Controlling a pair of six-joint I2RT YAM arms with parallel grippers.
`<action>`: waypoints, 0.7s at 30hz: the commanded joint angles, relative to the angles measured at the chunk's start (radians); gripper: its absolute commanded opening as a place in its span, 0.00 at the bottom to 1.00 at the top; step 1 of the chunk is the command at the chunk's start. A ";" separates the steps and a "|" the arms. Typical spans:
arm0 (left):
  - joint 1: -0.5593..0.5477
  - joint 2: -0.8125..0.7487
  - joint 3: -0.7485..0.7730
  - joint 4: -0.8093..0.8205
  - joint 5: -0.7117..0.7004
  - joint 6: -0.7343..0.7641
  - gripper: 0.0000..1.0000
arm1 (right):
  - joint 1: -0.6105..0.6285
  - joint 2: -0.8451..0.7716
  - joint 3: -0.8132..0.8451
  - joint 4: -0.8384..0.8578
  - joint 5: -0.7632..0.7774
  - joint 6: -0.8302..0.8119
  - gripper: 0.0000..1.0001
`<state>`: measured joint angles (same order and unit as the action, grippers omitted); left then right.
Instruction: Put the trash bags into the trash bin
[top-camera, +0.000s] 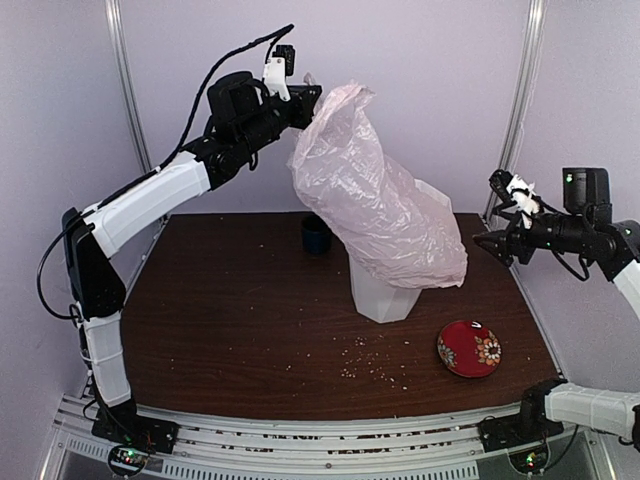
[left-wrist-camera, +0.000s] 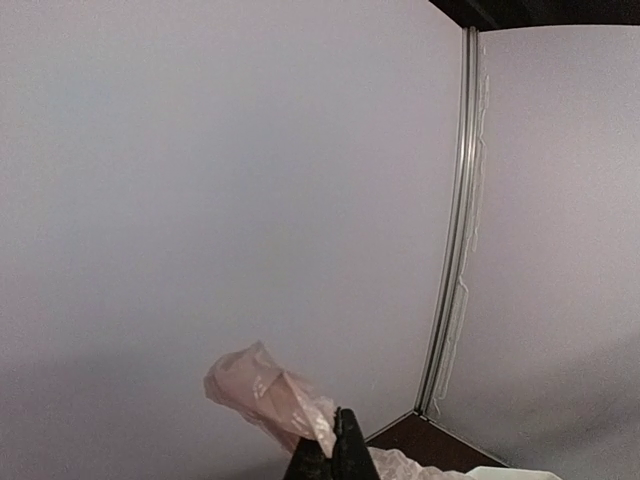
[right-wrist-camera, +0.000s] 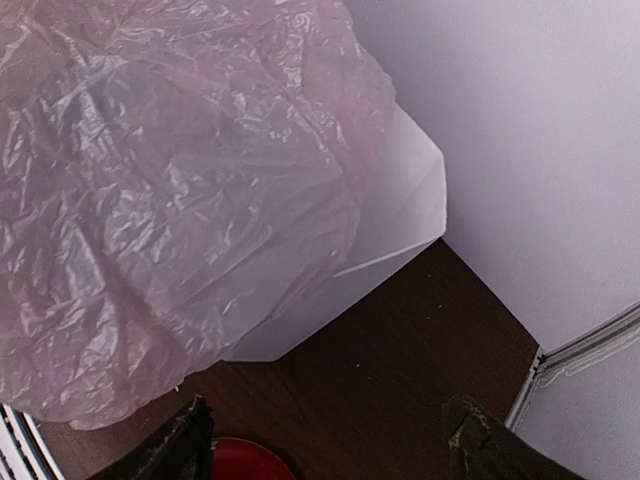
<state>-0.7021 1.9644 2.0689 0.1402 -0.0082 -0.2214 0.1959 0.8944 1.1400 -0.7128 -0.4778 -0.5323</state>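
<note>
The pale pink trash bag (top-camera: 375, 195) hangs high over the table, draped over the white trash bin (top-camera: 385, 295) and covering most of it. My left gripper (top-camera: 312, 100) is shut on the bag's top end; in the left wrist view a bunch of pink plastic (left-wrist-camera: 265, 395) sticks out beside the closed fingers (left-wrist-camera: 340, 455). My right gripper (top-camera: 487, 243) is open and empty, to the right of the bag and apart from it. In the right wrist view the bag (right-wrist-camera: 170, 190) and bin (right-wrist-camera: 390, 220) fill the upper left, with both open fingertips (right-wrist-camera: 185, 440) at the bottom edge.
A small dark blue cup (top-camera: 316, 234) stands behind the bin on the left. A red patterned plate (top-camera: 469, 348) lies at the front right and shows in the right wrist view (right-wrist-camera: 240, 462). Crumbs are scattered on the brown table (top-camera: 230, 320). Enclosure walls stand close around.
</note>
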 joint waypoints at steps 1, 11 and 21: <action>-0.001 -0.035 0.004 0.012 -0.012 -0.038 0.00 | 0.000 -0.036 0.008 -0.149 -0.149 -0.262 0.79; 0.000 -0.044 -0.008 -0.005 -0.035 -0.040 0.00 | 0.071 -0.054 0.023 -0.270 -0.183 -0.474 0.86; -0.001 -0.027 0.012 -0.027 -0.050 -0.064 0.00 | 0.469 0.025 -0.010 0.025 0.121 -0.257 0.72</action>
<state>-0.7021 1.9614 2.0682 0.1020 -0.0422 -0.2680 0.5106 0.9039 1.1412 -0.8585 -0.5415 -0.9058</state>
